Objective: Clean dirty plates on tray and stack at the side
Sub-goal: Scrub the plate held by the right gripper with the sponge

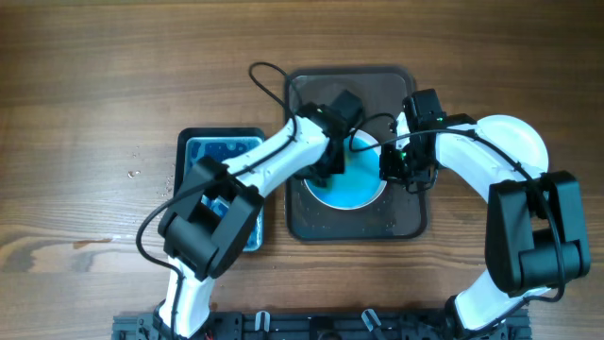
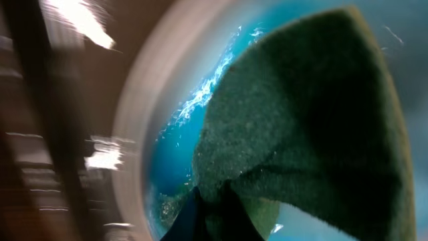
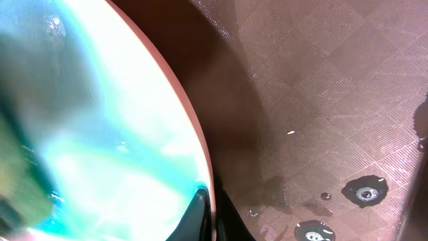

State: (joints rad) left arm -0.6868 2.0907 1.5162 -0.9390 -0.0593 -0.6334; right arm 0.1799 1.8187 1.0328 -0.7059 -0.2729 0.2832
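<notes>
A round plate (image 1: 357, 185), blue inside with a white rim, lies on the dark brown tray (image 1: 377, 223). My left gripper (image 1: 332, 161) is over the plate's left part, shut on a green sponge (image 2: 307, 127) that presses on the wet blue surface (image 2: 177, 150). My right gripper (image 1: 394, 168) is at the plate's right edge, shut on the rim, with one finger (image 3: 194, 217) inside the rim and one outside. The right wrist view shows the plate (image 3: 100, 134) as a bright teal blur. A white plate (image 1: 524, 137) lies on the table right of the tray, partly under the right arm.
A black-rimmed blue basin (image 1: 189, 142) stands left of the tray, partly hidden by the left arm. The tray floor (image 3: 321, 100) is wet, with dark drops near the right gripper. Bare wooden table (image 1: 94, 94) surrounds everything.
</notes>
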